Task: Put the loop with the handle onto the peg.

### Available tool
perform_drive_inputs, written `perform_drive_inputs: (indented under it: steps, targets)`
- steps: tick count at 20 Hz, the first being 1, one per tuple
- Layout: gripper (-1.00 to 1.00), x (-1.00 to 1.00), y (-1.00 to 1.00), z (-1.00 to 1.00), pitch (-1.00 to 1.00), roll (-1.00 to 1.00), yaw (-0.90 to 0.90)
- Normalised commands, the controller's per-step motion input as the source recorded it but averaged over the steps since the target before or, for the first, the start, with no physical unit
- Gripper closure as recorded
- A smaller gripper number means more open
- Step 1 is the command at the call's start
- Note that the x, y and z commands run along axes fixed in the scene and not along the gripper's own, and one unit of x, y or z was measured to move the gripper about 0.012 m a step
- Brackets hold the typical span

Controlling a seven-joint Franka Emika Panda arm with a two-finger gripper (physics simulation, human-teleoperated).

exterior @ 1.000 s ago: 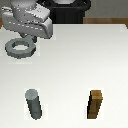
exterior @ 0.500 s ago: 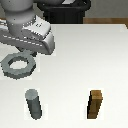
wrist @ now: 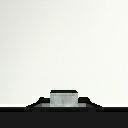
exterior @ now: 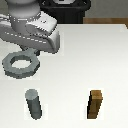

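Note:
The loop with the handle (exterior: 21, 64) is a flat grey ring with a wide hole, at the exterior view's left. My gripper (exterior: 32, 52) comes down from above and is shut on the tab at the ring's rim; the hand hides the fingertips. The ring lies level and seems to hang a little above the white table. The peg (exterior: 34, 104) is an upright dark grey cylinder, nearer the front and slightly to the exterior view's right of the ring. In the wrist view a grey block (wrist: 64, 97), apparently the held tab, shows against the white table.
A brown wooden block (exterior: 96, 104) stands upright on the white table (exterior: 90, 55), to the exterior view's right of the peg. The robot's dark base (exterior: 65, 10) is at the back edge.
The gripper has carried the ring forward, toward the peg, mostly in the first half second. Since then it has shifted only slightly. The peg and the block have not moved.

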Motion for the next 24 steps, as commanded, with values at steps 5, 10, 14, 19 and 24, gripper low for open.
perform_drive_inputs:
  steps: [5, 10, 14, 19, 24]
  targets:
    - [1.00, 0.40, 0.00, 0.00, 0.00, 0.00, 0.00]
    - [1.00, 1.00, 0.00, 0.00, 0.00, 0.00, 0.00]
    - [1.00, 0.00, 0.25, 0.00, 0.00, 0.00, 0.00]
    - [1.00, 0.00, 0.40, 0.00, 0.00, 0.00, 0.00]
    - [1.00, 0.00, 0.00, -0.20, 0.00, 0.00, 0.00]
